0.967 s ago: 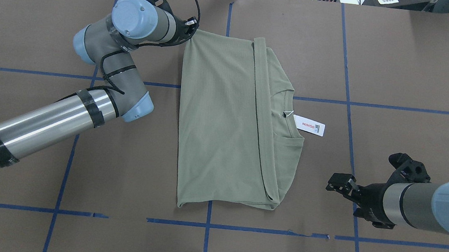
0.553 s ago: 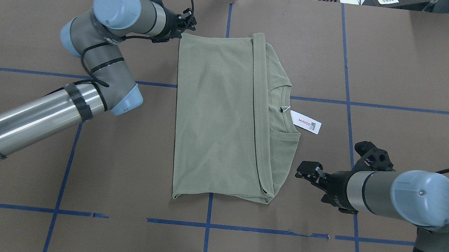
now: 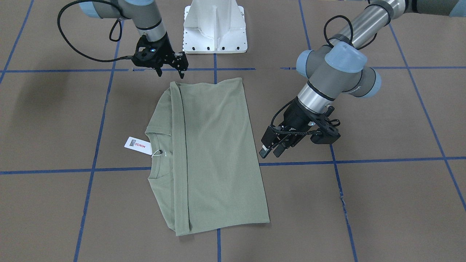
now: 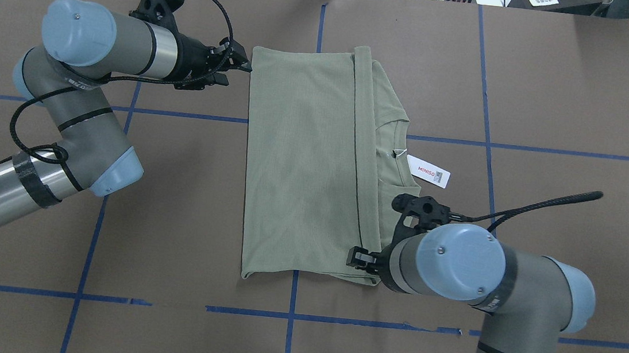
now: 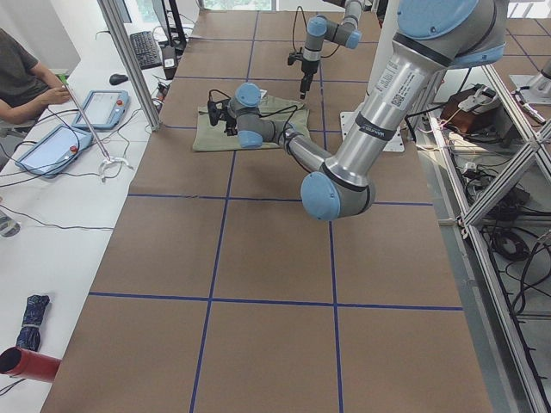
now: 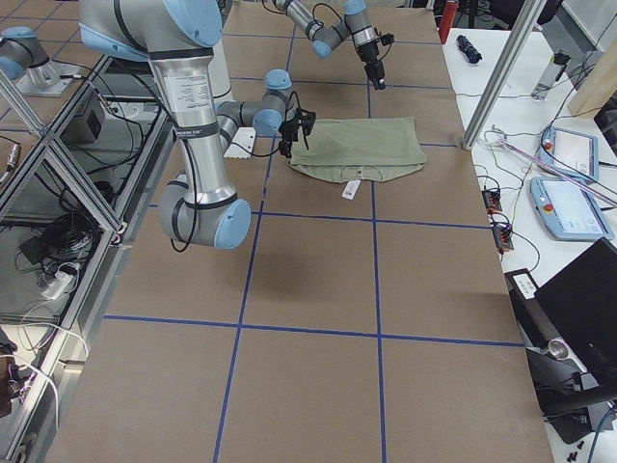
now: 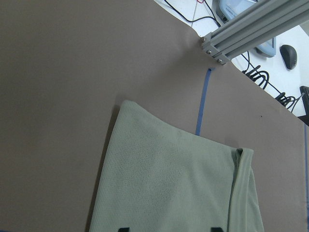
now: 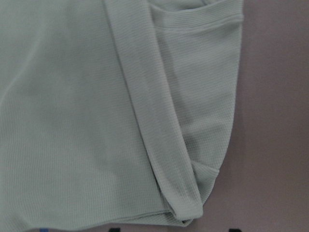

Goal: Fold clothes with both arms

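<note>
The olive-green shirt (image 4: pixel 304 164) lies folded flat on the brown table, with one sleeve folded as a band along its length; it also shows in the front view (image 3: pixel 214 153). Its white price tag (image 4: pixel 430 174) sticks out by the neck. My left gripper (image 4: pixel 238 68) is open and empty, just off the shirt's far left corner, and hangs above the table in the front view (image 3: pixel 271 149). My right gripper (image 4: pixel 354 258) is open and empty over the shirt's near right corner, also in the front view (image 3: pixel 170 71). The right wrist view shows that folded corner (image 8: pixel 193 193) below.
The white pedestal (image 3: pixel 214 25) stands at the table's near edge between the arms. Blue tape lines (image 4: pixel 485 144) cross the brown cover. An aluminium post (image 7: pixel 251 24) stands past the far edge. An operator (image 5: pixel 21 77) sits at a side desk.
The left gripper has left the shirt's far left corner and moved left and nearer. The right arm swung in from the right to the shirt's near right corner. The shirt shifted slightly left.
</note>
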Controlling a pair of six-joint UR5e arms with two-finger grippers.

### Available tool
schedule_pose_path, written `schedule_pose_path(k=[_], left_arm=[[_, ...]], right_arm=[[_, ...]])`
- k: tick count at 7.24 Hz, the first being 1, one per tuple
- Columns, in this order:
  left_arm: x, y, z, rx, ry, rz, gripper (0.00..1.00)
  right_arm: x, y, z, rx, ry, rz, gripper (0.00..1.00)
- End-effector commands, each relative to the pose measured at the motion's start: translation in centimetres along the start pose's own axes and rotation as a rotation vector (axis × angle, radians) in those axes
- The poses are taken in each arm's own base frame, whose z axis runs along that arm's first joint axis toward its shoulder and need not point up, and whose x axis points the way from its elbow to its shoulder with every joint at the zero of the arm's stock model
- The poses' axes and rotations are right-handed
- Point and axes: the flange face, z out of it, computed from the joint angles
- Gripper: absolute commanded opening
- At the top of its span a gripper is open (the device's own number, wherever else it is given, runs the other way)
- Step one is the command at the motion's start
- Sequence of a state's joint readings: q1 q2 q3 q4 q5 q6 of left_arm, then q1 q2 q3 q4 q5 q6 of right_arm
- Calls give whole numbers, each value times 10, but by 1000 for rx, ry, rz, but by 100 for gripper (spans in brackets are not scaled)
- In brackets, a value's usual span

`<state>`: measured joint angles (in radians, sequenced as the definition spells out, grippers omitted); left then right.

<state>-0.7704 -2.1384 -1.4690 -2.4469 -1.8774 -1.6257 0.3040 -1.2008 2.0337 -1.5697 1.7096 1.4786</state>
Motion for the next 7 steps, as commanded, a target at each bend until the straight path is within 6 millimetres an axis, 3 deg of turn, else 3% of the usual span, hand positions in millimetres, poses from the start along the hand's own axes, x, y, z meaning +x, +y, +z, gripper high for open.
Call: schedule_pose_path(k=[1,3,7], left_arm=[[-2,2,-1,-2,-1,0,64],[-3,2,1,-5,-3,-2,65],[-4,9,4,-12,-6,-2,65]], right_arm=[[-19,4,7,-30,100,-387,71],[-14,-4,32,-62,149,-624,69],[-18,-7,37,-92,197,-723,57]])
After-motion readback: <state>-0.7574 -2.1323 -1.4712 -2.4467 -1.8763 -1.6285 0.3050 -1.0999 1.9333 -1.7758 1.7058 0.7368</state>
